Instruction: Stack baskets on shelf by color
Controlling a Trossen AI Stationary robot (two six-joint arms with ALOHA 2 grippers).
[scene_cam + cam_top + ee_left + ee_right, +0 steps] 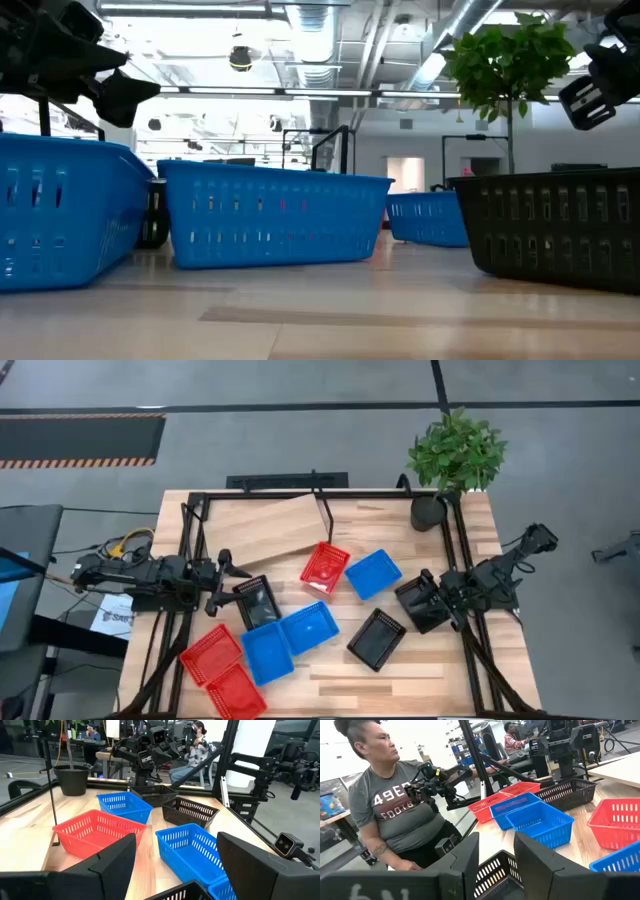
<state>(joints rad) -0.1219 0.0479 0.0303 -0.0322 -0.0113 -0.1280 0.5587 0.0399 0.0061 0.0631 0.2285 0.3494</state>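
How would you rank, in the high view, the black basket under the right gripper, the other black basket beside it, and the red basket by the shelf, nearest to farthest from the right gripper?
1. Black basket, directly at the right gripper.
2. Other black basket, toward the table's front.
3. Red basket, mid-table at the shelf corner.

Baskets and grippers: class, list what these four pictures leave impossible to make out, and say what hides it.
- Black basket under the left gripper: high view, the arm covers part of it.
- Black basket at the right gripper: high view, contact hidden by the arm.
- Shelf: absent from the low view, blue baskets block it.
- Red baskets: lowest one cut by the edge.
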